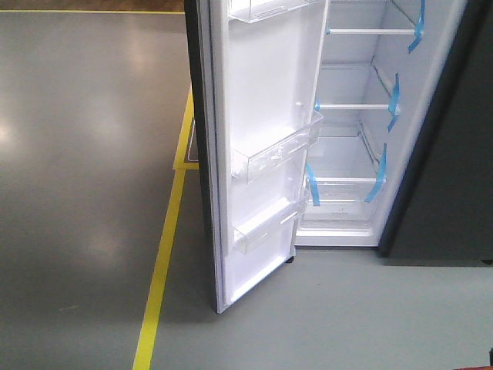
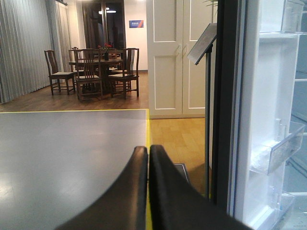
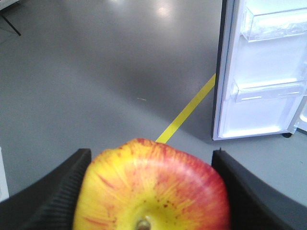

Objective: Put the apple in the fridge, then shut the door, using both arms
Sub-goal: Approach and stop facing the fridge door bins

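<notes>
Left gripper [image 2: 148, 149]: jaws pressed together, nothing between them. The door [image 2: 268, 96] stands near its right side, seen edge-on, with the white lining facing away to the right. Judgement: the left arm is nearer the door's dark outer face, so it suits the closing push.

Right gripper [image 3: 151, 155]: jaws spread wide and clamped on the apple [image 3: 153, 189], one finger on each flank. The stem end faces the wrist camera, so the core axis runs along the gripper's reach, not across it.

From the right gripper only the door lining shows, ahead and up to the right, well apart. The compartment lies out of frame, further right. Front view: fridge [image 1: 347, 85] open, shelves [image 1: 358, 106] bare. Judgement: the apple must travel forward and rightward, clearing the door's lining side, before a shelf is reachable.
</notes>
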Tool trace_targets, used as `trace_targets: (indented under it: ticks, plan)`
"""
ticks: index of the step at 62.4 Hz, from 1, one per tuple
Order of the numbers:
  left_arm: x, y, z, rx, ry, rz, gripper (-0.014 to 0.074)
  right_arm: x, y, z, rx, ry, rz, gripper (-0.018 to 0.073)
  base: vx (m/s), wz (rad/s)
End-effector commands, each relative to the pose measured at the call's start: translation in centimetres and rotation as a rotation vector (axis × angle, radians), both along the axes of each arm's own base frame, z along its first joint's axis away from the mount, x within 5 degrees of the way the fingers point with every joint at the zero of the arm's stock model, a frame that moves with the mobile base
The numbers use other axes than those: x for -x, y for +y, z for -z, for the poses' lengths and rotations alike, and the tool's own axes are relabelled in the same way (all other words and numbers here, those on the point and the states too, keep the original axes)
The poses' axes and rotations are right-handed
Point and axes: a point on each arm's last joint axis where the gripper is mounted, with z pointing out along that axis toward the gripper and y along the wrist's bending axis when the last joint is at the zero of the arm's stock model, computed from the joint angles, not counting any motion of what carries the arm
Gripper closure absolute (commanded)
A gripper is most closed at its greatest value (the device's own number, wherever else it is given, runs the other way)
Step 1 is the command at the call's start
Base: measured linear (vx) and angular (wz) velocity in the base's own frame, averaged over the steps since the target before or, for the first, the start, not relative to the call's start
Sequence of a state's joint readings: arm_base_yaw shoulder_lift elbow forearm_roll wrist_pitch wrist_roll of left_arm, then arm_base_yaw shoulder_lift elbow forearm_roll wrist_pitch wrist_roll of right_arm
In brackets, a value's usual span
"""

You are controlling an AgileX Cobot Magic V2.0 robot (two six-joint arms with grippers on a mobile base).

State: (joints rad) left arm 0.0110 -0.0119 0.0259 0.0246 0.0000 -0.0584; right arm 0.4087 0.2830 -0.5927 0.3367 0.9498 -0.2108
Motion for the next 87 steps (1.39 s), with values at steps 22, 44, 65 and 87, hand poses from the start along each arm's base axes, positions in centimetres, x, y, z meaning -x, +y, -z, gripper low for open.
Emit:
trace_targets:
  ticks: [22,44,65,87]
  plan:
    - [0.09,-0.01,-0.05,0.019,-0.070,0.003,0.0603,-0.30,0.13,-1.36,-0.057,-0.071,0.012,0.0166,0.15,0.02]
    - [0.09,-0.01,-0.05,0.019,-0.070,0.003,0.0603,-0.31,0.13,-1.37,-0.057,-0.072,0.012,0.0166,0.15,0.01]
    - [0.09,-0.01,-0.05,0.019,-0.070,0.003,0.0603,-0.31,0.13,-1.37,-0.057,-0.072,0.012,0.0166,0.14,-0.01]
    - [0.09,-0.01,-0.05,0.019,-0.070,0.003,0.0603,-0.31,0.13,-1.37,-0.057,-0.072,0.012,0.0166,0.13,-0.03]
